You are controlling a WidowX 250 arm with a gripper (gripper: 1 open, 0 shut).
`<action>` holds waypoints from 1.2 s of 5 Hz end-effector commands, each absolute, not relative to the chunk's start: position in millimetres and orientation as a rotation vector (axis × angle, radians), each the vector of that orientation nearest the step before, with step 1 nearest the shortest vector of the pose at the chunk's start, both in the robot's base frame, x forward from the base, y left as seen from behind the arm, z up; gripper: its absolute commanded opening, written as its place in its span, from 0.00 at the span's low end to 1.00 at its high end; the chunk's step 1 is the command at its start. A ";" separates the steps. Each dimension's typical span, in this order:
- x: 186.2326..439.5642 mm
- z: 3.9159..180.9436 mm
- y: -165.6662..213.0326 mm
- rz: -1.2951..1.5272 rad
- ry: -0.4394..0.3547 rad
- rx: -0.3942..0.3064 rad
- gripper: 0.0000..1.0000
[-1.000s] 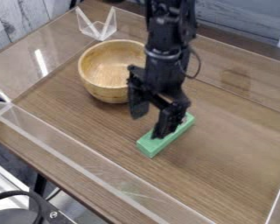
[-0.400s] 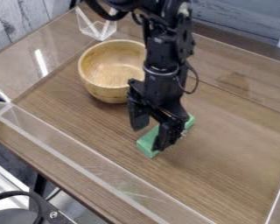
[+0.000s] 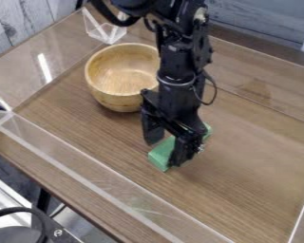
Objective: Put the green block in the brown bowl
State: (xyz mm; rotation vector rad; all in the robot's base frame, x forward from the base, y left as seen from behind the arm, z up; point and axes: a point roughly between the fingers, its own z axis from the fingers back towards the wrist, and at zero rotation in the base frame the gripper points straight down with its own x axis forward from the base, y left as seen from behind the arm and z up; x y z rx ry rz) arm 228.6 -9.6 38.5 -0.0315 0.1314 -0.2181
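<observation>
The green block [image 3: 166,158] lies flat on the wooden table, right of centre, mostly covered by my gripper. My gripper [image 3: 169,140] points straight down over it with its black fingers [image 3: 184,150] spread open, one on each side of the block, tips low at the block's level. Nothing is lifted. The brown bowl [image 3: 121,76] stands empty to the upper left of the block, about one hand-width away.
A clear glass-like object [image 3: 104,26] stands at the back behind the bowl. A transparent wall [image 3: 41,161] runs along the table's front-left edge. The table surface [image 3: 250,161] stretches out to the right of the gripper.
The gripper has come down lower over the green block and shifted slightly toward the front. Its fingers have stayed open. Block and bowl have not moved.
</observation>
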 end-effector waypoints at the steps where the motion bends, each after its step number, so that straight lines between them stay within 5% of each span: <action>1: 235.3 47.0 -12.1 -0.221 0.086 -0.034 1.00; 6: 235.6 54.0 -15.7 -0.195 0.043 -0.050 1.00</action>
